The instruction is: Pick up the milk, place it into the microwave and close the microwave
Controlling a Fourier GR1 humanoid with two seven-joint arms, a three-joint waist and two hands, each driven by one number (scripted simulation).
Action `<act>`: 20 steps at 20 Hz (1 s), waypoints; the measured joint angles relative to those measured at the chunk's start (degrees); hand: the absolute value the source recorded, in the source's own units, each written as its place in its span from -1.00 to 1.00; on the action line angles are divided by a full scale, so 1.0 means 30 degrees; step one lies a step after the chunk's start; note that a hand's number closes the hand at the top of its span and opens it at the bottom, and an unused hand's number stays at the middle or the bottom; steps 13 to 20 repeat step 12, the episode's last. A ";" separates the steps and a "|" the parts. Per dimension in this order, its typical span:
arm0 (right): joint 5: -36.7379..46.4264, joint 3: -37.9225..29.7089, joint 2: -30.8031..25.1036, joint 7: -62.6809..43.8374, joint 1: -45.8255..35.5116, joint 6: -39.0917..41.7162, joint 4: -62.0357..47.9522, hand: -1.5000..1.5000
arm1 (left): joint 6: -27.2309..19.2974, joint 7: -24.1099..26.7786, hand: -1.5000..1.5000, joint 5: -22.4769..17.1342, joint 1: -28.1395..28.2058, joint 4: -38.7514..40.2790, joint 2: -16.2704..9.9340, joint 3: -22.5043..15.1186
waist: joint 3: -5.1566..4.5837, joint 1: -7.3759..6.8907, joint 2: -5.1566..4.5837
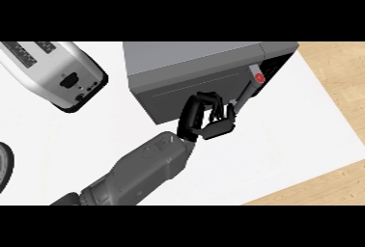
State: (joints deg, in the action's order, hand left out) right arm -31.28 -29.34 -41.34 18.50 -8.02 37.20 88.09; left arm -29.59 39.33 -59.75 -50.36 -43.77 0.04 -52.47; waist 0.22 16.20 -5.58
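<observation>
Grey forearm of the robot's left arm enters from the lower left edge and stretches diagonally up across the white counter [285,144]. At its end, the black left hand [206,118] is at the microwave [192,62], just below the appliance's dark front face. The fingers [197,106] are curled into a clench, arched up against that front face. Other fingertips lie close to the lower end of a grey upright bar (apparently the door handle) [242,96]. Nothing can be seen held inside the hand, and whether it touches the bar cannot be told from this angle.

A red round button [259,76] sits at the top of the bar. The microwave has a lighter grey top and stands near the counter's far right corner, beside the wood floor [335,62]. Whether its door is fully closed cannot be made out.

The milk shows nowhere on the counter or in the hand (it may be hidden inside the microwave, but that cannot be told).

A dark curved rim [4,166] cuts into the left edge. Farther back on the left, a silver toaster [53,72] lies at a slant, well apart from the microwave.
</observation>
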 measured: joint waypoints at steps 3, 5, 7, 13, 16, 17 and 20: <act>-0.0212 -0.0052 -0.0214 0.0006 -0.0246 0.0262 -0.0517 -1.00 | 0.0062 0.0134 1.00 -0.0225 -0.0098 0.0036 -0.0001 -0.0144 | 0.0006 -0.0050 -0.0034; -0.0384 -0.0124 -0.0365 0.0019 -0.0425 0.0425 -0.0867 -1.00 | 0.0067 0.0238 1.00 -0.0362 -0.0145 0.0091 -0.0002 -0.0235 | 0.0010 -0.0053 -0.0030; -0.0516 -0.0180 -0.0522 0.0078 -0.0582 0.0653 -0.1214 -1.00 | 0.0038 0.0292 1.00 -0.0535 -0.0188 0.0113 -0.0002 -0.0305 | 0.0025 -0.0055 -0.0027; -0.0756 -0.0262 -0.0962 0.0067 -0.0999 0.1044 -0.1863 -1.00 | 0.0031 0.0495 1.00 -0.0908 -0.0297 0.0229 -0.0002 -0.0510 | 0.0014 -0.0053 -0.0010; -0.0756 -0.0262 -0.0962 0.0067 -0.0999 0.1044 -0.1863 -1.00 | 0.0031 0.0495 1.00 -0.0908 -0.0297 0.0229 -0.0002 -0.0510 | 0.0014 -0.0053 -0.0010; -0.0756 -0.0262 -0.0962 0.0067 -0.0999 0.1044 -0.1863 -1.00 | 0.0031 0.0495 1.00 -0.0908 -0.0297 0.0229 -0.0002 -0.0510 | 0.0014 -0.0053 -0.0010; -0.0756 -0.0262 -0.0962 0.0067 -0.0999 0.1044 -0.1863 -1.00 | 0.0031 0.0495 1.00 -0.0908 -0.0297 0.0229 -0.0002 -0.0510 | 0.0014 -0.0053 -0.0010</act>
